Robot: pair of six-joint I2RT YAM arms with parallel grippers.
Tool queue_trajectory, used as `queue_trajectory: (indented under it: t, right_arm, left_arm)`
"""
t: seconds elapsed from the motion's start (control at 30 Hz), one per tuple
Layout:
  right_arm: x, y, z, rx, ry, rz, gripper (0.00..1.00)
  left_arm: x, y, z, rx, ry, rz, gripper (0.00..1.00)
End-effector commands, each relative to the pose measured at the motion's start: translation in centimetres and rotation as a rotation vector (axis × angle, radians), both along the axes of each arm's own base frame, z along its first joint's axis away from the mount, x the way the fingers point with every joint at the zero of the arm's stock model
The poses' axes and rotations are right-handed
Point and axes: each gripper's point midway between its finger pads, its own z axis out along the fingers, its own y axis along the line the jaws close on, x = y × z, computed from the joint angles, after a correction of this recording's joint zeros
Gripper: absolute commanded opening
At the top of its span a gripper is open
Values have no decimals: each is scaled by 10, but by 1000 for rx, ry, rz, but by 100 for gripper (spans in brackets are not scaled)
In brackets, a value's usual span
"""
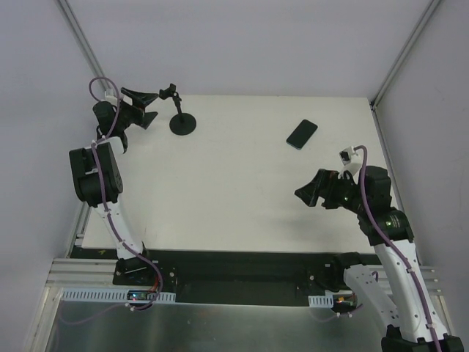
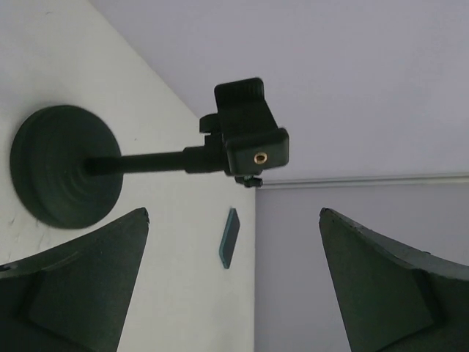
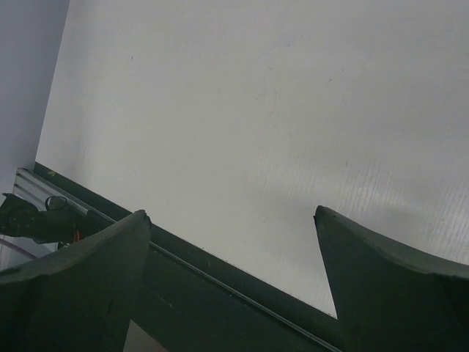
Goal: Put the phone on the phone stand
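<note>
Right fingers [image 3: 73, 271] filled the bottom of their own wrist view, dark and spread wide with nothing between them, hanging over bare white bench [image 1: 242, 191] and the black rail [image 1: 242, 268] along its near edge. Left fingers [image 2: 80, 279] were likewise spread and empty, raised at the far left corner just beside the stand [image 1: 181, 117] without touching it.

Matte white, the bench showed only a few faint specks. Pale grey walls [image 1: 242, 44] closed it in on three sides, with thin metal posts [image 1: 80, 44] running up the far corners. A sheet of bare metal [image 1: 242, 326] lay nearer than the rail.

At the far right of the bench the phone [image 1: 302, 134] lay flat, well apart from the stand and farther out than the right fingers. It was a black slab with rounded corners and a glossy face, set at a diagonal to the bench edges. From the left wrist it showed as a thin dark sliver with a teal-tinted edge.

At the far left the stand rested on its round black disc base. A thin stem rose to a small clamp head, which had a brass-coloured hole in one face. Nothing was in the clamp.
</note>
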Motion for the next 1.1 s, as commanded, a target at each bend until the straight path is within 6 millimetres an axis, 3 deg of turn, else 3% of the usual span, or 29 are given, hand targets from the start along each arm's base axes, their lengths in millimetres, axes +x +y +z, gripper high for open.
queue_trajectory:
  t: [0.0,0.03,0.07,0.33,0.57,0.77,0.83,0.97,1.03,1.07]
  right_arm:
    - [1,-6,16,-42,-49,-10,96]
    - [1,-10,15,-58,-48,-25,96]
    - [1,-12,15,-68,-44,-31,96]
    - [3,-11,16,-67,-35,-35,96]
    - [3,-8,17,-32,-28,-42,96]
    - [-1,-7,20,-15,-28,-39,96]
    - [-3,-8,22,-14,-31,-45,96]
    - [-5,-8,22,-12,-31,-49,96]
    - [-6,-9,23,-6,-34,-54,96]
    - [-6,-8,21,-4,-27,-56,96]
  left_arm:
    - [23,-2,55,-106,-237,-97,98]
    - [29,-2,61,-106,-259,-107,98]
    - [34,-1,49,-114,-240,-112,98]
    - [53,-22,40,-109,-242,-206,98]
    - [55,-39,31,-98,-205,-232,89]
    - [58,-39,27,-88,-181,-211,66]
    - [60,-39,28,-80,-166,-205,64]
    - [67,-37,31,-69,-154,-203,70]
    - [69,-36,29,-73,-138,-196,66]
    - [69,-37,29,-69,-136,-198,58]
